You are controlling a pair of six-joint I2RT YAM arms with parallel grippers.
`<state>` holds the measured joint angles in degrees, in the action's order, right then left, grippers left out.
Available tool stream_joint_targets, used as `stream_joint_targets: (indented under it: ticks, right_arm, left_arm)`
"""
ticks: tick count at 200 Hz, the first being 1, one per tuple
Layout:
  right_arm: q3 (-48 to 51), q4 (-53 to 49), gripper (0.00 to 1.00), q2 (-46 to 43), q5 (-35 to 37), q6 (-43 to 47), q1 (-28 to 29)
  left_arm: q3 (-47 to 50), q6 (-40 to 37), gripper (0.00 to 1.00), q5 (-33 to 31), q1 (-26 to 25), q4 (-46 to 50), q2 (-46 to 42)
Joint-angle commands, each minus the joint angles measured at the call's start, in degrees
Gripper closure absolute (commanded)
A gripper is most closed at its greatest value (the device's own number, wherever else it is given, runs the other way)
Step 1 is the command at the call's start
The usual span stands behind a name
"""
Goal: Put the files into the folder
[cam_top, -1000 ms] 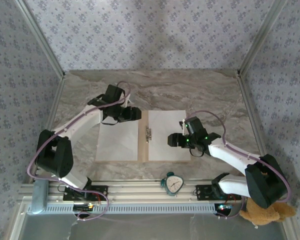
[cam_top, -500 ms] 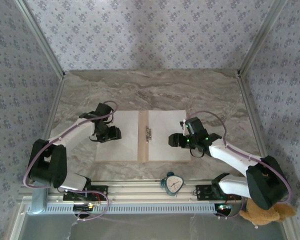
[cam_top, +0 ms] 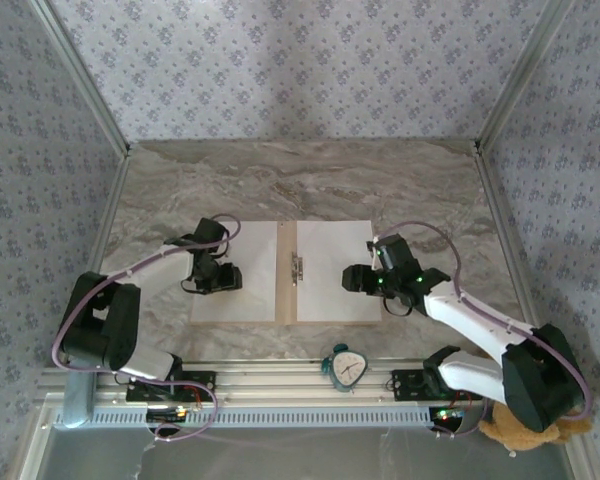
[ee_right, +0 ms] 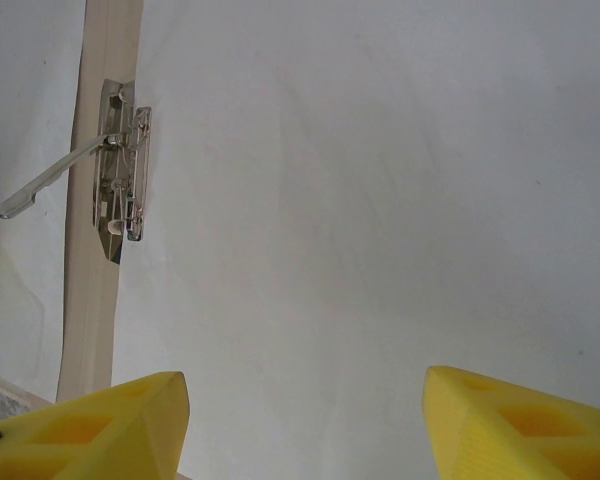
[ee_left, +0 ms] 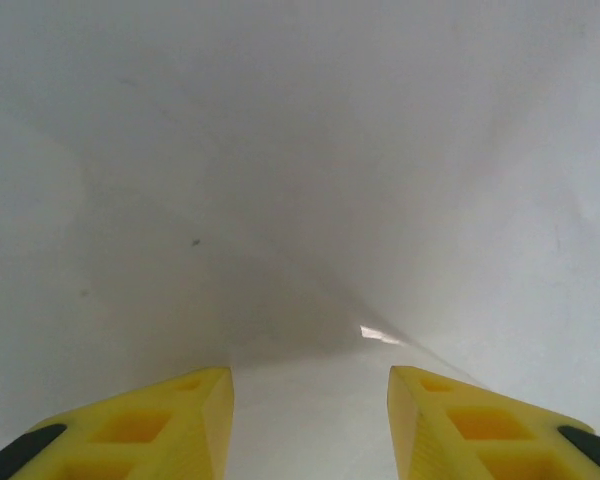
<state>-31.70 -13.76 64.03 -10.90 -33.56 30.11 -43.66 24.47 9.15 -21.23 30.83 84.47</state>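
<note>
Arms, two. The left arm: elbow bent, reaching in from the table's [cam_top: 380, 190] near-left corner; left gripper [cam_top: 218, 277], yellow fingers [ee_left: 160, 425] parted. The right arm: stretched from the near-right corner; right gripper [cam_top: 353, 278], fingers [ee_right: 90, 425] spread wide.

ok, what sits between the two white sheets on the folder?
The folder's tan spine strip, with the metal clip at the right sheet's inner edge; top and right wrist views show it.

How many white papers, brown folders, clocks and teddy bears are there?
White papers: 2
Brown folder: 1
Clock: 1
Teddy bear: 1
Total: 5
</note>
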Motion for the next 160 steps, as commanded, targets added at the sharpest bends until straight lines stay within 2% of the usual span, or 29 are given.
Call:
stream_joint_targets:
  ticks: [1,83,102,160]
  right_arm:
    - [-2.48,-4.48,0.36,-1.81,1.43,-0.97,-0.4]
    - [-12.56,-14.29,0.36,-1.45,-5.53,-2.03,-3.75]
    - [-15.79,-15.74,0.37,0.3,-4.8,-5.39,-3.82]
    - [-26.98,-27.46,0.4,9.79,0.84,-5.02,-1.84]
  left_arm:
    - [-0.27,-0.4,0.54,0.74,-1.5,-1.86,1.96]
    - [-4.43,4.46,0.54,0.3,-9.83,-6.41,8.23]
    - [-5.51,5.6,0.54,0.36,-11.34,-6.83,9.67]
    - [-10.13,6.21,0.53,-0.79,-14.71,-5.19,11.78]
